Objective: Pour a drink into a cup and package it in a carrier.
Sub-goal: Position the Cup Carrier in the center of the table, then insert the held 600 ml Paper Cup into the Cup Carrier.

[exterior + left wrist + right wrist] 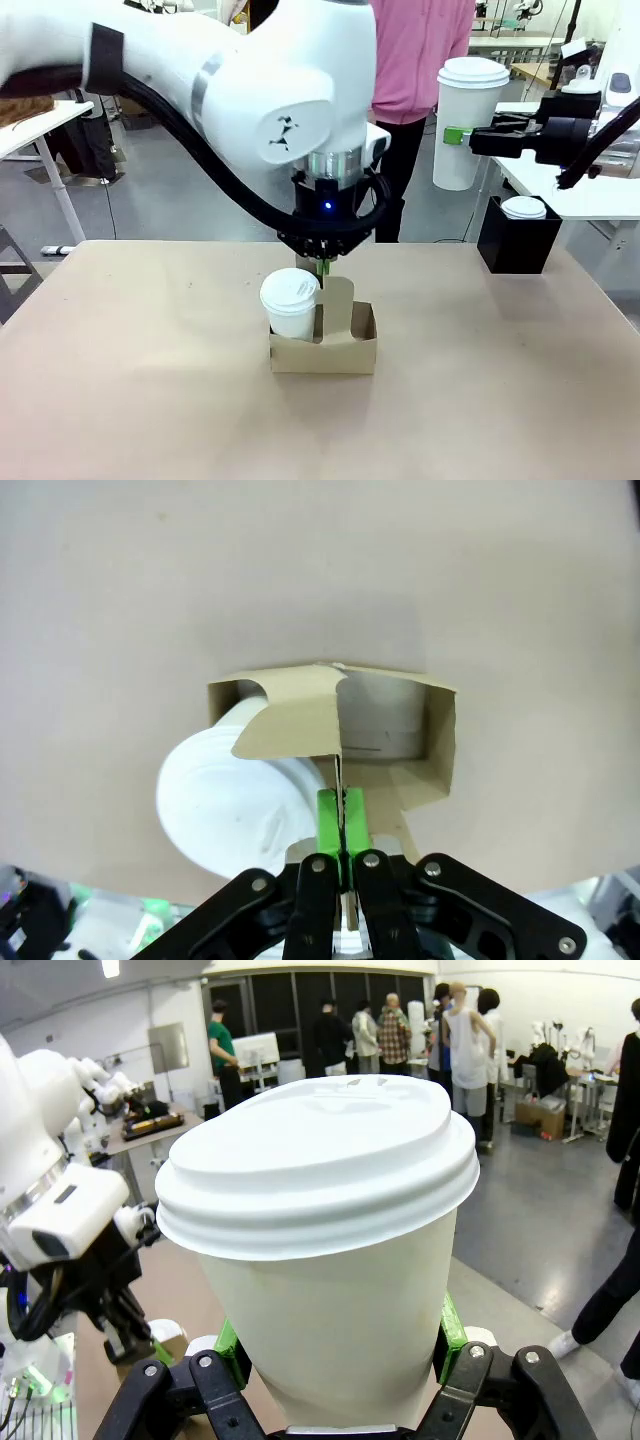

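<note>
The brown cardboard carrier (340, 350) stands mid-table, and a white lidded cup (290, 298) sits in its left pocket. My left gripper (322, 266) points straight down and is shut on the carrier's upright handle panel. In the left wrist view the green pads of the left gripper (341, 822) pinch that panel, beside the cup's lid (225, 800) and the carrier (440, 750). High at the right, my right gripper (460, 135) is shut on a second white lidded cup (470, 120). In the right wrist view that cup (320, 1260) stands upright in the right gripper (340, 1348). The drink is hidden.
A black box (520, 245) with a lidded cup (523, 208) in it stands at the table's far right. A person in a pink top (420, 60) stands behind the far edge. Bare tabletop (150, 380) lies in front of and beside the carrier.
</note>
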You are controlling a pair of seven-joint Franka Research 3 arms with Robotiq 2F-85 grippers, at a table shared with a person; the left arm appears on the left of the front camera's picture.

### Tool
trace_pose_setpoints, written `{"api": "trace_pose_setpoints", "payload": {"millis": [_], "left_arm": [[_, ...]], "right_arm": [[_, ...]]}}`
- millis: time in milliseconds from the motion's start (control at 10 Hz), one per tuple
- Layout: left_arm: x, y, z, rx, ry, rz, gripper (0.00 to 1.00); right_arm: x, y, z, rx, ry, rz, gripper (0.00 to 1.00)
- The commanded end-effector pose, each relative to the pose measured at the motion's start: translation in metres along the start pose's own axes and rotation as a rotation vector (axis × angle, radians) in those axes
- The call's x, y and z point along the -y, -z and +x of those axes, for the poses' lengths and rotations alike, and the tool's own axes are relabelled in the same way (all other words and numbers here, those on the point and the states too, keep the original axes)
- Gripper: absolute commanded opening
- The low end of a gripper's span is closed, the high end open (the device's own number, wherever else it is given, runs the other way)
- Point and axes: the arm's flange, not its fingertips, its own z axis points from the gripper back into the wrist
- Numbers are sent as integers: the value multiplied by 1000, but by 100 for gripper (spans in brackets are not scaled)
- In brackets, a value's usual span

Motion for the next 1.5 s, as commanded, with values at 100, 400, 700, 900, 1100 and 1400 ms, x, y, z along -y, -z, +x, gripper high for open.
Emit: {"api": "trace_pose_setpoints", "payload": {"millis": [100, 400, 700, 900, 1100, 1400], "left_arm": [[8, 9, 1, -31, -44, 39, 2], [7, 4, -3, 3, 5, 6, 2], [11, 2, 0, 0, -3, 4, 62], [-18, -15, 1, -70, 55, -100, 100], [-49, -41, 5, -108, 146, -175, 100], [-120, -81, 24, -157, 532, -285, 100]], "right_arm": [[-1, 2, 5, 1, -3, -13, 81], [-1, 2, 5, 1, -3, -13, 81], [-1, 2, 5, 1, -3, -13, 81], [0, 0, 0, 0, 0, 0, 81], [29, 6, -15, -103, 31, 112, 81], [41, 18, -59, -167, 26, 375, 81]]}}
